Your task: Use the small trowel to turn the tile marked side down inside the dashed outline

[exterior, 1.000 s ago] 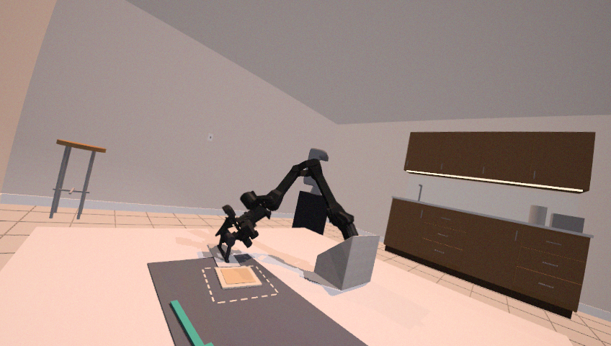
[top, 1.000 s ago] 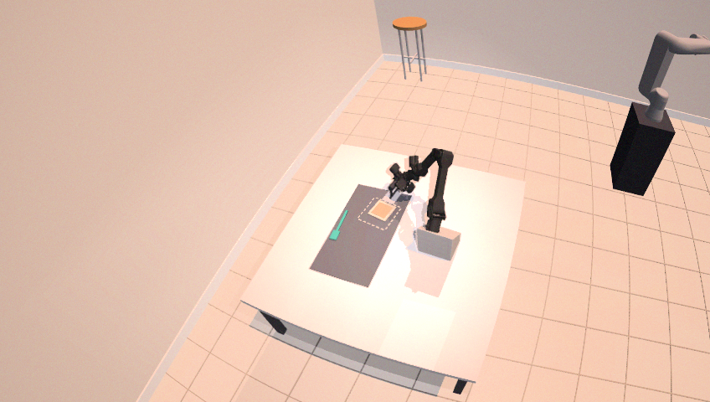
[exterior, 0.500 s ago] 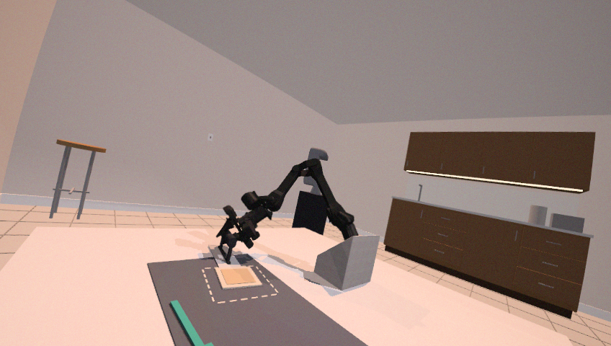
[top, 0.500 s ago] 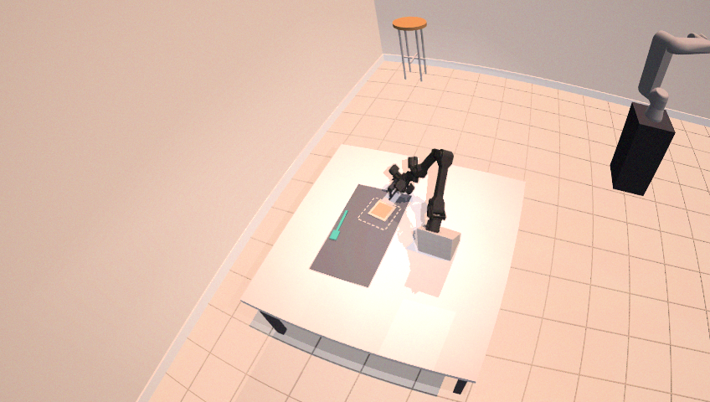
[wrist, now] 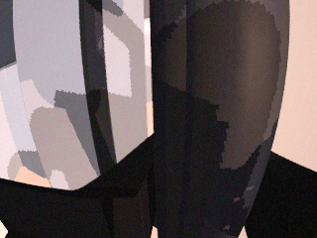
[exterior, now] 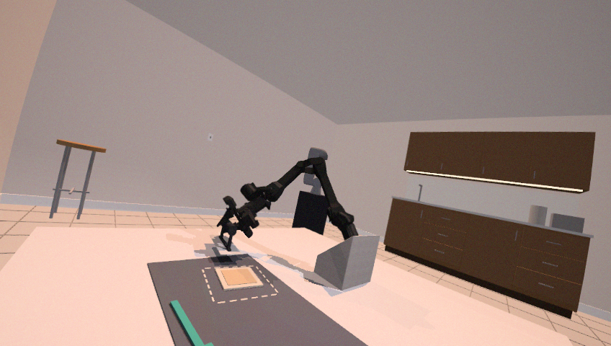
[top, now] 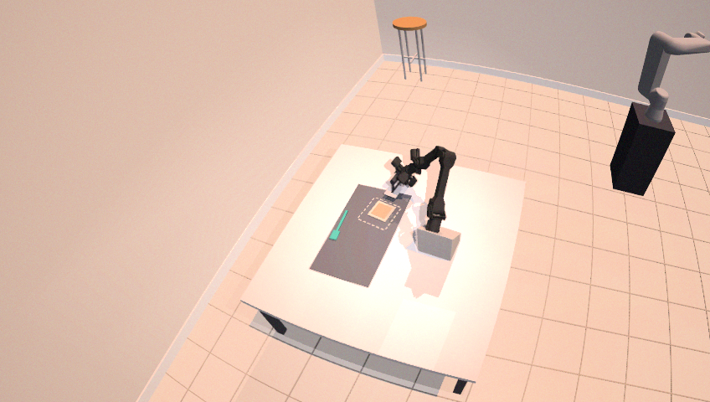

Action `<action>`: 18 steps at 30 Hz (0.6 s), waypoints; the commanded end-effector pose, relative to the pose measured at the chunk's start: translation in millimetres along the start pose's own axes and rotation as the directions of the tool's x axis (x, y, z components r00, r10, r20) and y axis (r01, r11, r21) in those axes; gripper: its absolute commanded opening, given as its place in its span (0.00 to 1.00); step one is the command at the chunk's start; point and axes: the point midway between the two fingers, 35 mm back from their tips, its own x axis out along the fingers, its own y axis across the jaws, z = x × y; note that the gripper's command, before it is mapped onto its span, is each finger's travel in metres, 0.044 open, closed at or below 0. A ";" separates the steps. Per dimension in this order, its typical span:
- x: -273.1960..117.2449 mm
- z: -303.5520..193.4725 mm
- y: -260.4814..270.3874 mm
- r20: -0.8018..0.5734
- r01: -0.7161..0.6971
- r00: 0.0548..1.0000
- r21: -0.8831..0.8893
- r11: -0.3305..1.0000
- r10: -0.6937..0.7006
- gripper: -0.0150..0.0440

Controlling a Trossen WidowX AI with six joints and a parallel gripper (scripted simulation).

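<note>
The tile (top: 383,211) (exterior: 240,277) lies flat on the dark mat (top: 343,269) (exterior: 265,329), inside the dashed outline (top: 385,229) (exterior: 219,302), with an orange square showing on its pale upper face. My gripper (top: 395,187) (exterior: 226,246) is shut on the small trowel, just beyond the tile at the mat's far edge. The trowel's pale blade (top: 391,194) (exterior: 235,252) shows below the fingertips, off the tile and low over the mat's edge. Whether it touches the mat is unclear. The wrist view is filled by close dark and grey surfaces; the tile cannot be made out there.
A green spatula-like tool (top: 338,227) (exterior: 186,322) lies on the mat's left side. The arm's grey wedge base (top: 437,244) (exterior: 359,263) stands on the white table (top: 299,264) (exterior: 98,300), right of the mat. The stool (top: 409,23) (exterior: 81,145) and another arm stand away from the table.
</note>
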 end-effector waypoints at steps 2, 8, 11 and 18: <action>-3.1 -2.6 -7.9 0.003 0.019 1.000 -0.006 1.000 -0.019 0.25; 10.5 18.4 -12.5 0.029 0.005 1.000 0.017 1.000 -0.005 0.25; 18.9 33.0 -15.6 0.045 -0.005 0.999 0.031 1.000 0.004 0.25; 35.9 70.5 -22.8 0.087 -0.033 0.996 0.064 0.997 0.027 0.25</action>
